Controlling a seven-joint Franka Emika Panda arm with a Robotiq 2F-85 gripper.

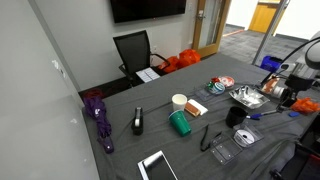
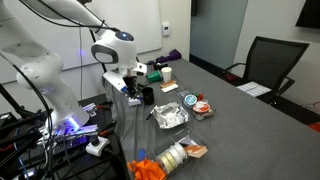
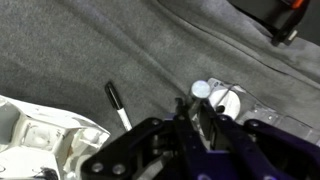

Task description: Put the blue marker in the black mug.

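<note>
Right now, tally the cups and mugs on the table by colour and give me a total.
green cup: 1
white paper cup: 1
black mug: 1
Total: 3

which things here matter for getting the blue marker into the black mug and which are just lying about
For the job: blue marker, black mug.
Just lying about: green cup, white paper cup, purple umbrella, foil tray, tape rolls.
</note>
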